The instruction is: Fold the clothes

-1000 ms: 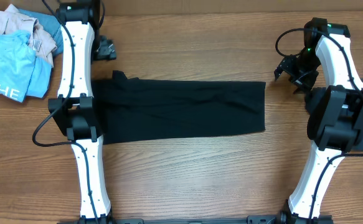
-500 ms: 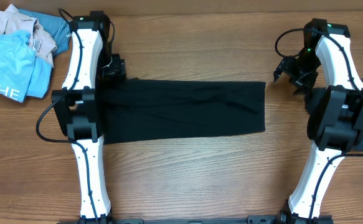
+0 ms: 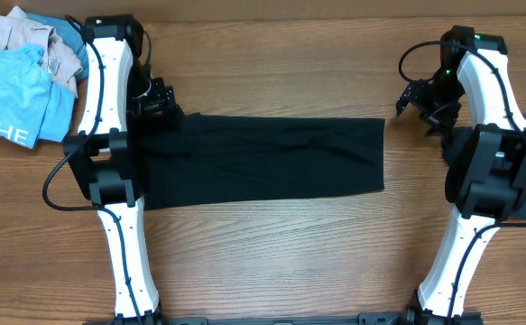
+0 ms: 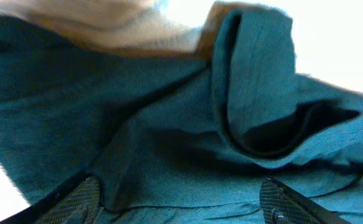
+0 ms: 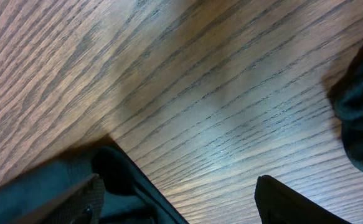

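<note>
Black T-shirt (image 3: 263, 158) lying on worktop (image 3: 272, 262), I am holding left hand (image 3: 159, 97) parted at its far-left corner, right hand (image 3: 416, 101) parted past its right end.

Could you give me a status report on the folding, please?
Left gripper open over a corner of the black T-shirt; right gripper open over bare table. Shirt folded into long strip. Other clothes piled clear, far left.

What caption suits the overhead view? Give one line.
Folded black T-shirt on the wooden table, left fingers open at one end, right fingers open past the other.
</note>
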{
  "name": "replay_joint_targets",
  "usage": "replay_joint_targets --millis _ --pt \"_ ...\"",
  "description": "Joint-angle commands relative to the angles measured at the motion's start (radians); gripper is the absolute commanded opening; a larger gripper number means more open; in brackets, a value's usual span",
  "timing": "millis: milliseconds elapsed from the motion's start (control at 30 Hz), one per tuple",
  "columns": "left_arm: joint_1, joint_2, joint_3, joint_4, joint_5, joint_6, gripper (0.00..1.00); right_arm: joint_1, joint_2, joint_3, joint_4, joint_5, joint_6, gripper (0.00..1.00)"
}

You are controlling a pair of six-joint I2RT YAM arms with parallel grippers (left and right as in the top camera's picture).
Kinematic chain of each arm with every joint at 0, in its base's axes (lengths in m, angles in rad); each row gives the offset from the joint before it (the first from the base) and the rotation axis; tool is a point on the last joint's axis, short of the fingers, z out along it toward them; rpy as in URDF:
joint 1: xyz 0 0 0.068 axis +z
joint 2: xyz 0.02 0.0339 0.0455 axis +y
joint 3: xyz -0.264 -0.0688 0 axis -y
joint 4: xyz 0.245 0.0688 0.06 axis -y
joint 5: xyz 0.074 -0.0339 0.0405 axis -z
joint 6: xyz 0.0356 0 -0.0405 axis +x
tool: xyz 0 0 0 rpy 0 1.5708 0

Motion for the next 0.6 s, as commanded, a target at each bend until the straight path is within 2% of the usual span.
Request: replay_joint_targets --millis 0,100,200,233,333,567 --pt "0.013 -0.02 -0.063 0.015 -0.001 -0.005 0.84 -0.002 -0.051 0.028 0.005 -0.006 -0.008 0.82" --pt "0.021 -0.02 -0.064 0.019 -0.001 -0.01 0.84 -0.002 -0.051 0.028 0.005 -0.006 -0.007 0.82" --pt "0.025 -0.021 -0.047 0.013 -0.058 -0.021 0.76 -0.002 -0.051 0.028 0.017 -0.006 -0.007 0.82" --pt "0.025 -0.021 -0.024 -0.003 -0.064 -0.037 0.76 -0.002 -0.051 0.028 0.018 -0.007 -0.007 0.82" --pt "0.025 -0.021 -0.009 -0.003 -0.068 -0.042 0.86 -0.002 -0.051 0.028 0.006 -0.006 -0.008 0.82" --pt "0.025 -0.019 -0.044 0.031 0.012 -0.033 0.81 -0.002 -0.051 0.028 -0.002 -0.006 -0.008 0.82"
